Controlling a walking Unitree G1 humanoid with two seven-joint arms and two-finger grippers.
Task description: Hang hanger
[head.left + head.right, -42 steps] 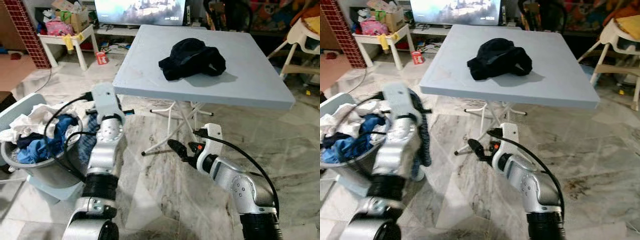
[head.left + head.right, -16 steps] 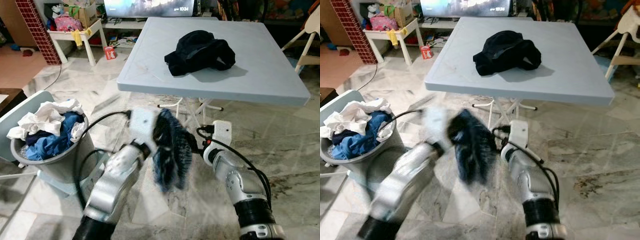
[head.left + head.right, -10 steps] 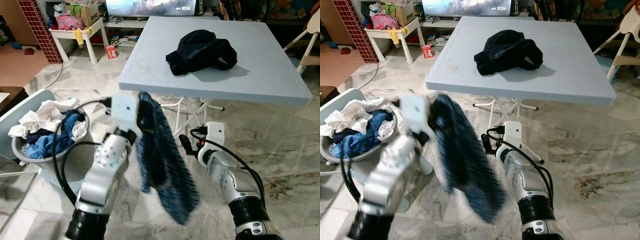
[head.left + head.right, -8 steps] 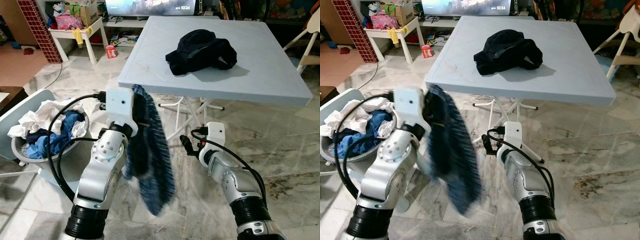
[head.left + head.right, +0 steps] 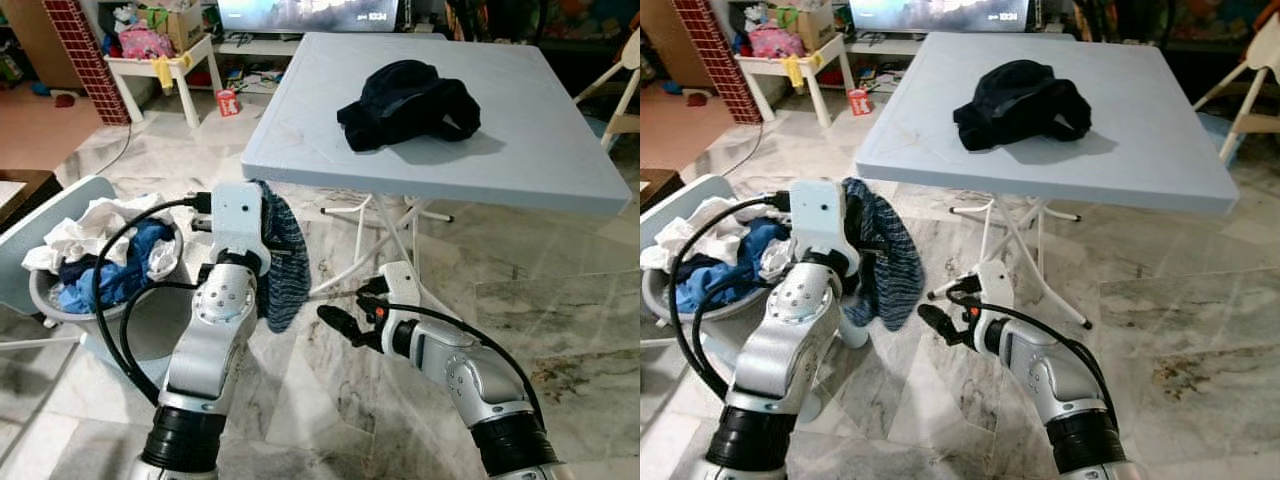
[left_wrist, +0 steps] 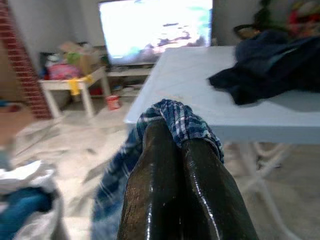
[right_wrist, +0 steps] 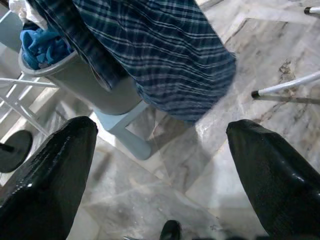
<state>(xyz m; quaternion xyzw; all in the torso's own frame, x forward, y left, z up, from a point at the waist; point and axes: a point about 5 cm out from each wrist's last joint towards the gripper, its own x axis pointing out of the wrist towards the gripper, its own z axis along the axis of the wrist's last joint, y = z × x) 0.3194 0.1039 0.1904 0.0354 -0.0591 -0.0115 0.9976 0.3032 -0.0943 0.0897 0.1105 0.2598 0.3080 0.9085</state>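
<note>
Left gripper (image 6: 172,150) clamped on blue plaid cloth (image 5: 283,262), jaws pressed together, cloth hanging lengthwise down beside the table (image 5: 560,185) edge. Right gripper (image 7: 160,165) spread wide, empty, near the cloth's hem.

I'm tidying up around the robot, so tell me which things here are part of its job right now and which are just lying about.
In the job: left gripper, jaws shut on the blue plaid garment; right gripper, jaws open, just below it.

Lying about: black clothing on the grey folding table; laundry basket; white side table; red can.
</note>
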